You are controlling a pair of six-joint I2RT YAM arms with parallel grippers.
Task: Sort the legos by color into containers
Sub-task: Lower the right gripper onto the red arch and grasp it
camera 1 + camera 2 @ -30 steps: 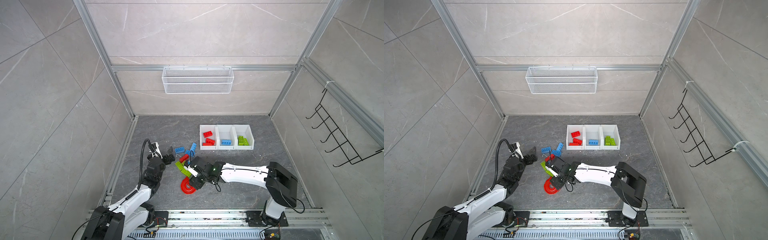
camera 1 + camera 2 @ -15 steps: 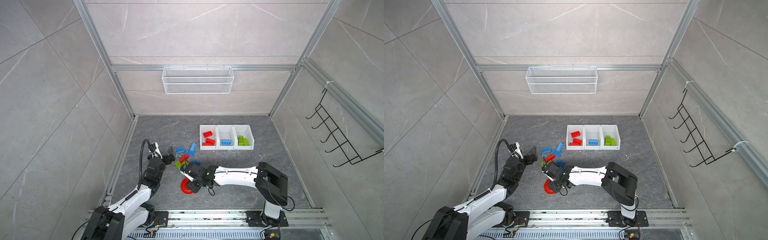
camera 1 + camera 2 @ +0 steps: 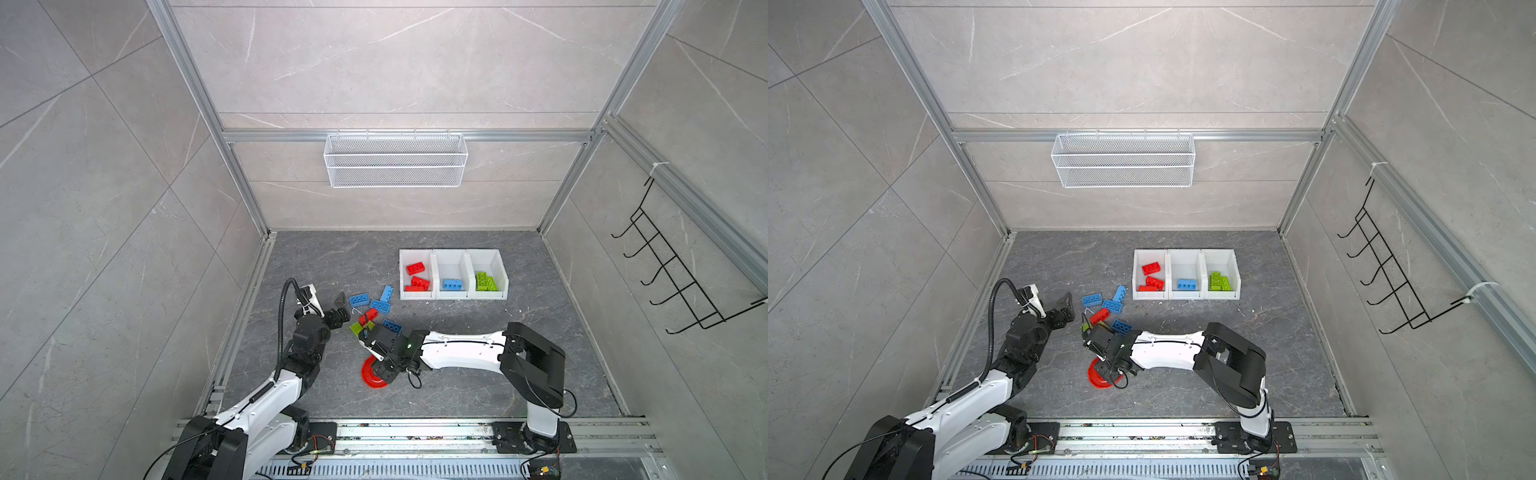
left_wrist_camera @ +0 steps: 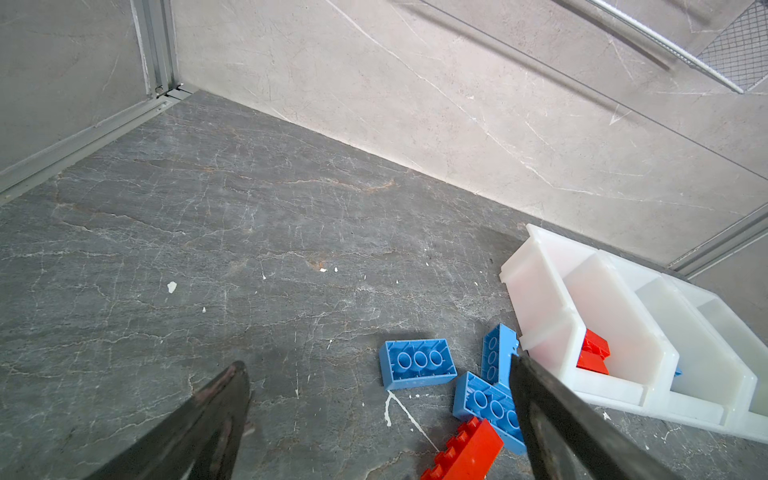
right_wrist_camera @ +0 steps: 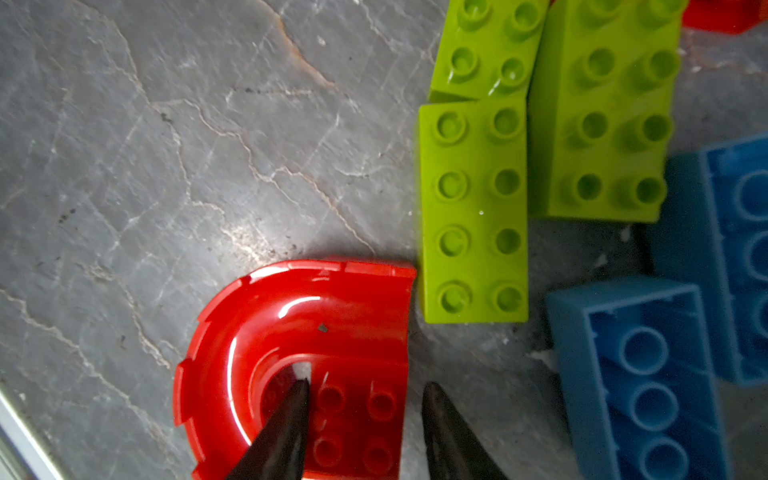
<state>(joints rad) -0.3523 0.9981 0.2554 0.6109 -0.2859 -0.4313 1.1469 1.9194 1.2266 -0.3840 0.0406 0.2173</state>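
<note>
sorting is partly done. the three joined white plastic containers (image 3: 452, 250) hold red bricks (image 3: 417, 277) in one end bin, one blue brick (image 3: 452, 284) in the middle and lime green bricks (image 3: 485, 282) in the other end bin. off the containers' red end, on the grey bench (image 3: 457, 374), four loose blue bricks (image 3: 359, 299), one red brick (image 3: 369, 316) and more lime green ones remain. farthest from the containers lies the glossy red u-shaped arch piece (image 5: 291, 332), flat, studs up. your right gripper (image 5: 365, 388) straddles its studded leg, jaws apart, not clamped. your left gripper (image 4: 379, 361) gapes wide, empty.
</note>
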